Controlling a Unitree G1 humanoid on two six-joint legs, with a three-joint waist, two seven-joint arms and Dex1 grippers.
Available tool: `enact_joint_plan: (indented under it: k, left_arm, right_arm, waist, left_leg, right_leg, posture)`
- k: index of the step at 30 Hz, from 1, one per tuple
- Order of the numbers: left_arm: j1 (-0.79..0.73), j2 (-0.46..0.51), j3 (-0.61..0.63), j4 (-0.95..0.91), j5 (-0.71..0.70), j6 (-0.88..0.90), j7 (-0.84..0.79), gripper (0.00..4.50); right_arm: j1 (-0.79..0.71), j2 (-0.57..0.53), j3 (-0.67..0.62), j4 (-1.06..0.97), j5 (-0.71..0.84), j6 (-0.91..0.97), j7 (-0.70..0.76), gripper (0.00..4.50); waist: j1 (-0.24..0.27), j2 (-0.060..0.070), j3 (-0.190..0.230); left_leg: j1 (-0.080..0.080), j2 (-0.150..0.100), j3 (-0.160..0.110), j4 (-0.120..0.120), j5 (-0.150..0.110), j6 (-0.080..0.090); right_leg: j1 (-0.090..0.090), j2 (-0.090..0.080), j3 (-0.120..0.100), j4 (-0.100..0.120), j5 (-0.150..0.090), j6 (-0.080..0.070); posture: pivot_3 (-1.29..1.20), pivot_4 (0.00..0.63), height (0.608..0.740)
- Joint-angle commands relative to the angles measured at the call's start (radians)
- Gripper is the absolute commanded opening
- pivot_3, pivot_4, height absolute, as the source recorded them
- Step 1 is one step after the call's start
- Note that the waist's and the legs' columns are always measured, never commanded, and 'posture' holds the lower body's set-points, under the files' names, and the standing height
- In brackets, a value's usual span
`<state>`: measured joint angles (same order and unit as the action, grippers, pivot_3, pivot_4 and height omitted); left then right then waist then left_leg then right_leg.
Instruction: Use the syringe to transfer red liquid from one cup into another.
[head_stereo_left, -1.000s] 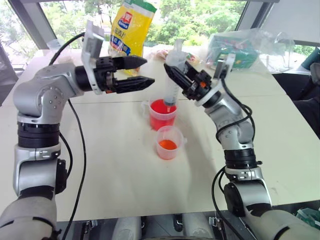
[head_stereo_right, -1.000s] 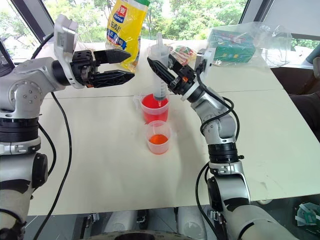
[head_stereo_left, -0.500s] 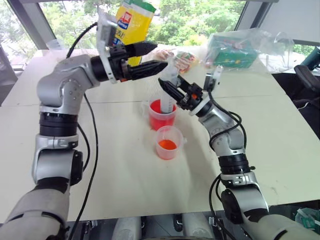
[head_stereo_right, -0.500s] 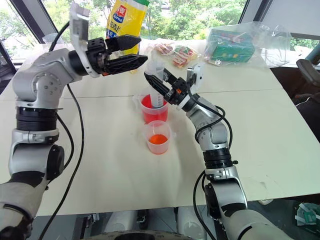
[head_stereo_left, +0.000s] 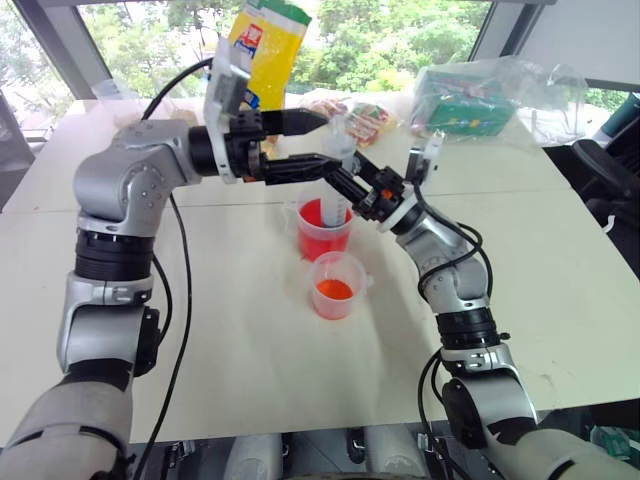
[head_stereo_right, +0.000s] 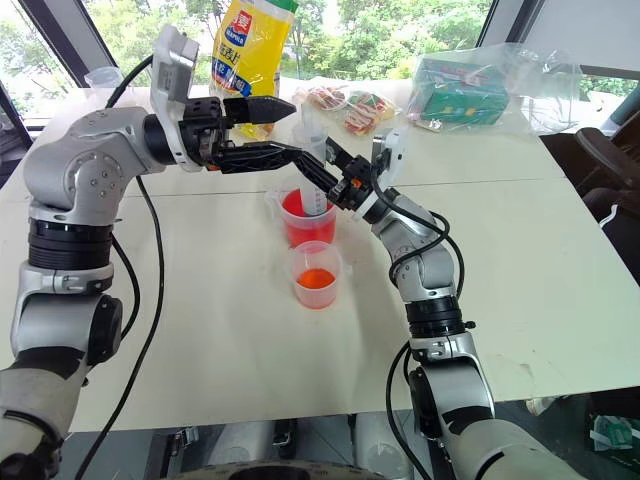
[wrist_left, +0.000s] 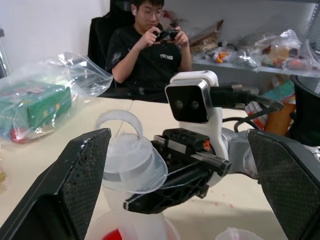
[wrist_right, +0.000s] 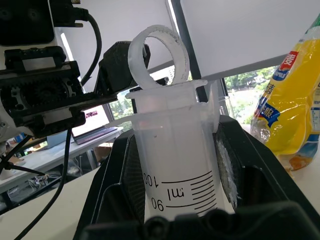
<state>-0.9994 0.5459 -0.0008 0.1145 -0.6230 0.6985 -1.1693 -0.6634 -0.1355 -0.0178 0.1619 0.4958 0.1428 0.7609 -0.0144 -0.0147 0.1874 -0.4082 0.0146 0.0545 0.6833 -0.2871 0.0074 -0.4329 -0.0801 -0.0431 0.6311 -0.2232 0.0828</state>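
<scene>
Right wrist view showing right gripper (wrist_right: 175, 200) clamping syringe (wrist_right: 172, 160) barrel; rigid, light, slick plastic. Left gripper (head_stereo_left: 315, 143) gaping wide, flanking plunger ring (wrist_left: 120, 122), likely best pull point.

The syringe (head_stereo_left: 338, 185) tip is hidden inside the tall red cup (head_stereo_left: 324, 231); its barrel's middle is covered by the right hand (head_stereo_left: 345, 183).

My syringe (head_stereo_left: 338, 178), clear with a white ring-topped plunger, stands tilted at upper centre, tip down in the tall red cup (head_stereo_left: 324, 229). The small cup (head_stereo_left: 337, 285), orange-red low down, sits just below it.
</scene>
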Motion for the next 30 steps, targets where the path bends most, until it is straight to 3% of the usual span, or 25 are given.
enact_joint_plan:
  k: [1,14,17,24,30]
  left_arm:
    - [-0.004,0.005,0.002,-0.038,-0.004,0.004,0.0,4.5]
    - [-0.039,-0.074,-0.023,0.053,0.033,-0.044,0.01,4.5]
    - [-0.046,-0.082,-0.022,0.066,0.038,-0.049,0.012,3.68]
    - [-0.053,-0.099,-0.016,0.076,0.043,-0.053,0.021,0.09]
    - [-0.069,-0.1,-0.008,0.093,0.052,-0.071,0.019,0.01]
  right_arm:
    - [-0.026,0.009,-0.013,-0.016,0.006,-0.023,0.005,1.61]
    - [-0.02,0.005,0.003,-0.028,-0.006,-0.021,0.021,1.61]
    - [-0.019,0.007,0.006,-0.029,-0.011,-0.023,0.023,1.61]
    - [-0.018,0.01,0.01,-0.03,-0.017,-0.025,0.03,1.61]
    - [-0.021,0.011,0.012,-0.024,-0.022,-0.025,0.037,1.61]
  waist:
    - [0.001,0.0,0.0]
    - [0.0,0.0,0.0]
    - [0.0,0.0,0.0]
    - [0.0,0.0,0.0]
    - [0.001,0.0,0.0]
  left_leg:
    - [0.0,0.0,0.0,0.0,0.0,0.0]
    - [0.0,0.0,0.0,0.0,0.0,0.0]
    - [0.0,0.0,0.0,0.0,0.0,0.0]
    - [0.0,0.0,0.0,0.0,0.0,0.0]
    - [0.0,0.0,0.0,0.0,0.0,0.0]
  right_leg:
    - [0.0,0.0,0.0,0.0,0.0,0.0]
    - [0.0,0.0,0.0,0.0,0.0,0.0]
    - [0.0,0.0,0.0,0.0,0.0,0.0]
    - [0.0,0.0,0.0,0.0,0.0,0.0]
    - [0.0,0.0,0.0,0.0,0.0,0.0]
  posture:
    - [0.0,0.15,0.74]
    - [0.0,0.15,0.74]
    - [0.0,0.15,0.74]
    - [0.0,0.15,0.74]
    - [0.0,0.15,0.74]
